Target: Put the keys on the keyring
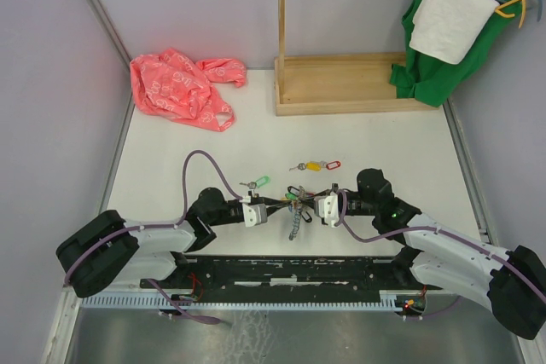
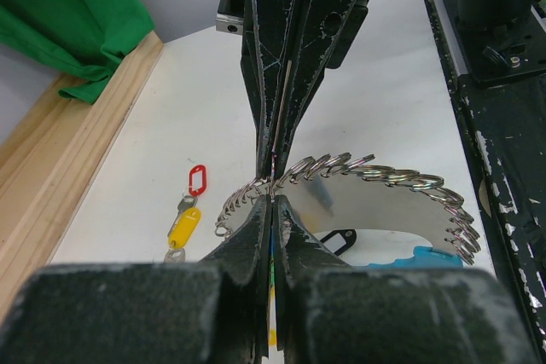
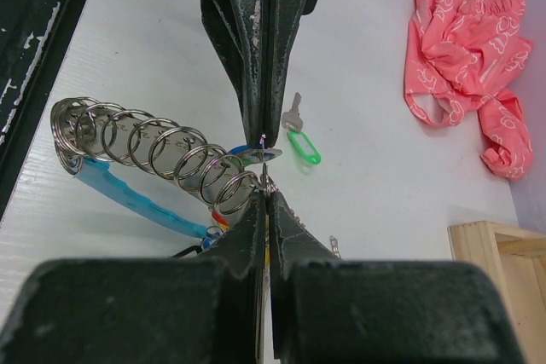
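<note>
Keyring (image 1: pixel 294 217) is sitting low over the surface (image 1: pixel 375 142) between both arms. The left gripper (image 2: pixel 271 187) is pinching its coiled metal, the right gripper (image 3: pixel 264 175) is closed right beside the left fingertips, and loose keys (image 1: pixel 316 164) are lying just beyond.

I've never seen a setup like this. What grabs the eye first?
Two black arms meet mid-table: the left gripper and right gripper are both pinched shut on a coiled metal keyring with a light-blue sleeve. Just beyond it lie a key with a green tag and keys with yellow and red tags. A crumpled pink bag glows at the far left, and a green cloth hangs at the far right.
</note>
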